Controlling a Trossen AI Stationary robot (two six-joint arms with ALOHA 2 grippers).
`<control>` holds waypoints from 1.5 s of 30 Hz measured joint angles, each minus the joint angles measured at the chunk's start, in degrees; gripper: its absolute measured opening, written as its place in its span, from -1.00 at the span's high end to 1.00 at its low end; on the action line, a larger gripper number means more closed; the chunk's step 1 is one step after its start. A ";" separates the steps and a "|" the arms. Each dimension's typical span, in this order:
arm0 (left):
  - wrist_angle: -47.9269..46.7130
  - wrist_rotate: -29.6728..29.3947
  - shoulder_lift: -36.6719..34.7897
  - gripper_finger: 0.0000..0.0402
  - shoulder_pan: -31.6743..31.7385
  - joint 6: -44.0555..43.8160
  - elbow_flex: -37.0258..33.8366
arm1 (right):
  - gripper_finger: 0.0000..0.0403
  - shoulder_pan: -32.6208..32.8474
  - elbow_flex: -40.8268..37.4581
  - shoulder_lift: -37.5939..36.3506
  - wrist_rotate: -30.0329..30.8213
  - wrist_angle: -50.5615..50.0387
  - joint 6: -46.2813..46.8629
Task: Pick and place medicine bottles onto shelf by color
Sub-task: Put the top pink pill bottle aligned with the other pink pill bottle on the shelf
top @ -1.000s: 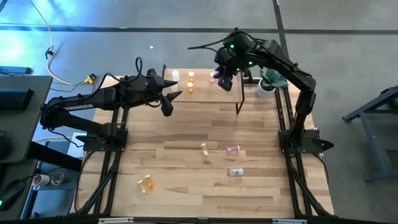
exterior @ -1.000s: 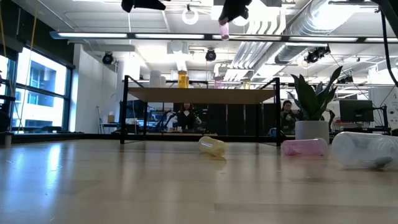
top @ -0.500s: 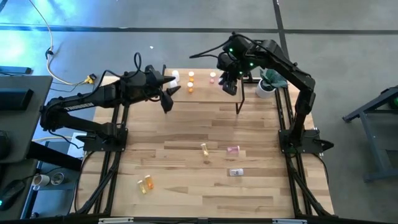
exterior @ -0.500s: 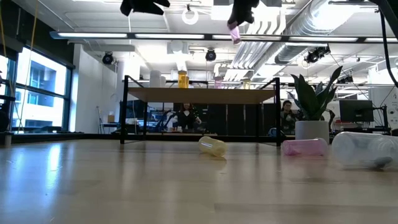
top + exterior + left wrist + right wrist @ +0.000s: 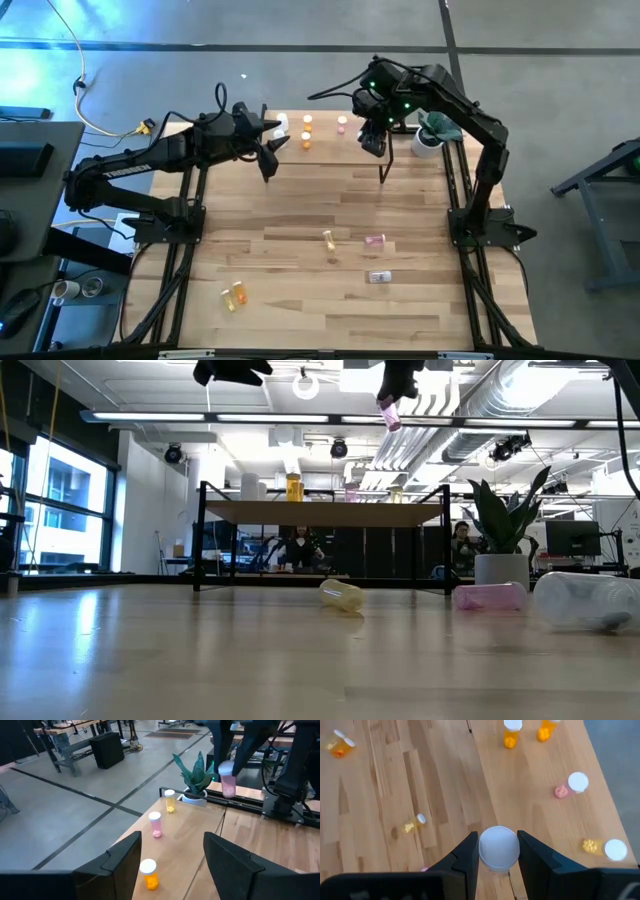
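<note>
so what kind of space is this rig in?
Probably an open industrial lab or workshop: exposed ceiling ducts, a bare concrete floor around the table, and workbenches beyond it.

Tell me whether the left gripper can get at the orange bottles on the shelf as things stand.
Probably yes. The left gripper hangs open and empty just beside the shelf, with the orange bottles close ahead and nothing between. The right gripper, shut on a pink bottle, is over the shelf's other end.

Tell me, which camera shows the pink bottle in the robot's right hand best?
The left wrist view: the pink bottle hangs clear and side-on. The right wrist view shows only its white cap, the low view a small pink shape up high, and the high view hides it.
</note>
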 joint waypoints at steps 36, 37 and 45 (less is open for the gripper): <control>0.01 -0.20 0.02 -0.02 -0.02 -1.53 0.00 | 0.51 -4.00 -53.34 -16.83 -2.62 62.56 -5.11; 0.01 -0.20 0.02 -0.02 -0.04 -1.55 0.00 | 0.51 -4.00 -53.34 -16.26 -2.62 62.57 -5.73; 0.01 -0.20 0.02 -0.02 -0.04 -1.55 0.00 | 0.51 -4.29 -53.34 -13.24 -2.53 62.40 -8.26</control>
